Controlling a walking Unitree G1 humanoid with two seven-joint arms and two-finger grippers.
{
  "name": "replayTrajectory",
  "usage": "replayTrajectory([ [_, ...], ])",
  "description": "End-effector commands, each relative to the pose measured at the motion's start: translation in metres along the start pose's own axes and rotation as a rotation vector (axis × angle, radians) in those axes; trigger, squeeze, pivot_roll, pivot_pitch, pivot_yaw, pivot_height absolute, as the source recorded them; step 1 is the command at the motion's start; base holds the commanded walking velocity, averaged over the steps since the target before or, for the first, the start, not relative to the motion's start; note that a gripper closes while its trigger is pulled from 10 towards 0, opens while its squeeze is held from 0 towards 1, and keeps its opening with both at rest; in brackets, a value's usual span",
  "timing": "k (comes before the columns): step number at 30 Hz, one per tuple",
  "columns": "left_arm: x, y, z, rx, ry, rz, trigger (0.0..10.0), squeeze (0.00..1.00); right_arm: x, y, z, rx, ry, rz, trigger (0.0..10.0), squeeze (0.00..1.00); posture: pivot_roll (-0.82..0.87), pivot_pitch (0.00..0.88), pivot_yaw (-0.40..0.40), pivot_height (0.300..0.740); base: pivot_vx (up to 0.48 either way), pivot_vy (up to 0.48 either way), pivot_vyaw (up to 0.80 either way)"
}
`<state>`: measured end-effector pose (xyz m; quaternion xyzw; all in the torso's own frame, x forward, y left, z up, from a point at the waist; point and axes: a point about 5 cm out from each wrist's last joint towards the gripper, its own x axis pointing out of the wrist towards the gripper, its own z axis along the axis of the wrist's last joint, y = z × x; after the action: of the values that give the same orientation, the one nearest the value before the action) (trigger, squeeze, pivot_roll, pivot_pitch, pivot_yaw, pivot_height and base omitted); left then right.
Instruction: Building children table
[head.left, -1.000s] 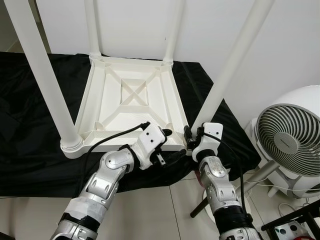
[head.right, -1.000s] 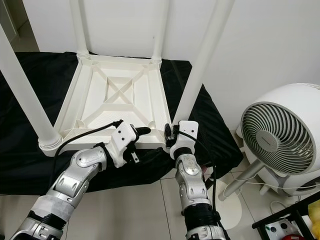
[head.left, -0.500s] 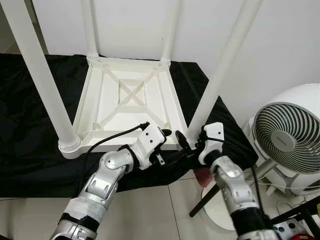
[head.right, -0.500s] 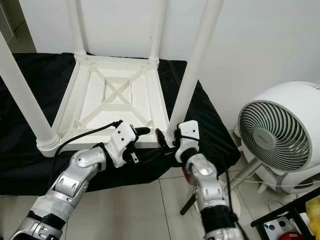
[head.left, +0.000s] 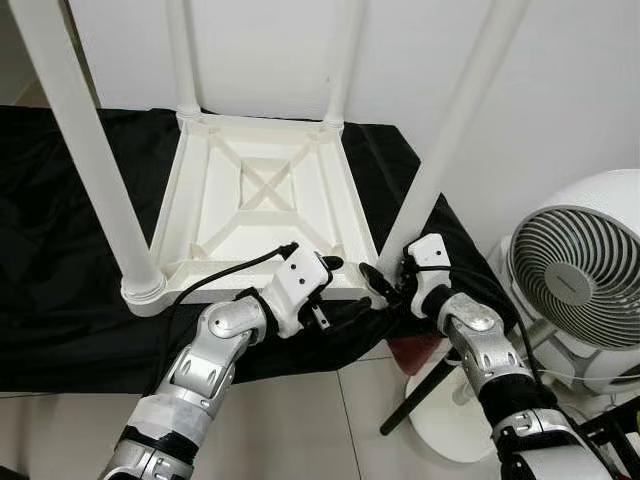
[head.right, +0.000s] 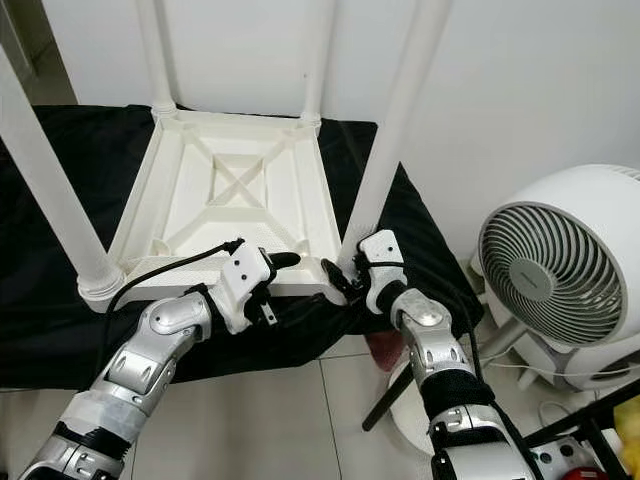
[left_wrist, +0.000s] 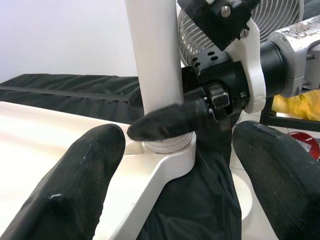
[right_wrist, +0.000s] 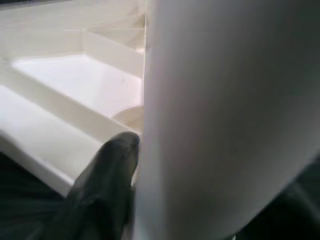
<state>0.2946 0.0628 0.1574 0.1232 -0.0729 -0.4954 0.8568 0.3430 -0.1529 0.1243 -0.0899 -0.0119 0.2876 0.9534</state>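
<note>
A white plastic children's table lies upside down on a black cloth, its legs pointing up. My right gripper is at the base of the front right leg and shut on it; one black finger crosses the leg's threaded foot, the other is hidden behind it. In the right wrist view that finger presses against the leg. My left gripper stands open astride the table's front rim, just left of that corner, with the corner lying between its fingers.
The black cloth covers a low surface that ends just in front of the table. A white fan on a round base stands at the right, with a black strut by it. The front left leg rises close by.
My right forearm has swung out to the right around the leg's base while the gripper stayed at the leg. The left arm has held still.
</note>
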Motion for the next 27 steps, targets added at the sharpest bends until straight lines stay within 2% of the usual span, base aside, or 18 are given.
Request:
replayTrajectory([
  [1, 0.0, -0.001, -0.003, -0.009, 0.015, 0.025, 10.0, 0.0, -0.006, -0.003, -0.011, -0.018, 0.06, 0.001, 0.0, 0.0, -0.07, 0.0, -0.104, 0.74, 0.0, 0.0, 0.0],
  [9, 0.0, -0.002, -0.004, -0.02, 0.019, 0.03, 10.0, 0.0, -0.006, 0.002, -0.013, 0.045, 0.038, 0.015, 0.0, 0.0, -0.07, 0.0, -0.115, 0.74, 0.0, 0.0, 0.0],
  [10, -0.001, -0.003, -0.006, -0.023, 0.023, 0.03, 10.0, 0.0, -0.007, 0.002, -0.014, 0.057, 0.04, -0.013, 1.7, 0.0, -0.06, 0.0, -0.126, 0.74, 0.0, 0.0, 0.0],
  [11, -0.001, -0.003, -0.006, -0.023, 0.023, 0.03, 10.0, 0.0, -0.007, 0.002, -0.014, 0.057, 0.04, -0.013, 1.7, 0.0, -0.06, 0.0, -0.126, 0.74, 0.0, 0.0, 0.0],
  [12, -0.002, -0.004, -0.008, -0.03, 0.029, 0.035, 10.0, 0.0, -0.006, 0.006, -0.015, 0.08, 0.03, -0.045, 10.0, 0.0, -0.06, 0.0, -0.126, 0.74, 0.0, 0.0, 0.0],
  [18, -0.005, -0.007, -0.01, -0.05, 0.037, 0.04, 10.0, 0.0, -0.006, 0.014, -0.007, 0.169, -0.052, -0.211, 10.0, 0.0, -0.06, 0.0, -0.129, 0.74, 0.0, 0.0, 0.0],
  [22, -0.005, -0.008, -0.01, -0.052, 0.036, 0.038, 10.0, 0.0, -0.006, 0.018, -0.003, 0.184, -0.084, -0.241, 10.0, 0.0, -0.07, 0.0, -0.129, 0.74, 0.0, 0.0, 0.0],
  [23, -0.005, -0.007, -0.011, -0.048, 0.036, 0.039, 10.0, 0.0, -0.006, 0.02, -0.001, 0.194, -0.097, -0.301, 10.0, 0.0, -0.08, 0.0, -0.129, 0.74, 0.0, 0.0, 0.0],
  [25, -0.004, -0.007, -0.011, -0.045, 0.036, 0.04, 10.0, 0.0, -0.007, 0.021, 0.001, 0.201, -0.105, -0.345, 10.0, 0.0, -0.08, 0.0, -0.129, 0.74, 0.0, 0.0, 0.0],
  [26, -0.004, -0.007, -0.011, -0.045, 0.036, 0.042, 10.0, 0.0, -0.008, 0.021, 0.002, 0.23, -0.108, -0.422, 10.0, 0.0, -0.08, 0.0, -0.128, 0.74, 0.0, 0.0, 0.0],
  [27, -0.004, -0.007, -0.011, -0.045, 0.036, 0.042, 10.0, 0.0, -0.008, 0.021, 0.002, 0.23, -0.108, -0.422, 10.0, 0.0, -0.08, 0.0, -0.128, 0.74, 0.0, 0.0, 0.0],
])
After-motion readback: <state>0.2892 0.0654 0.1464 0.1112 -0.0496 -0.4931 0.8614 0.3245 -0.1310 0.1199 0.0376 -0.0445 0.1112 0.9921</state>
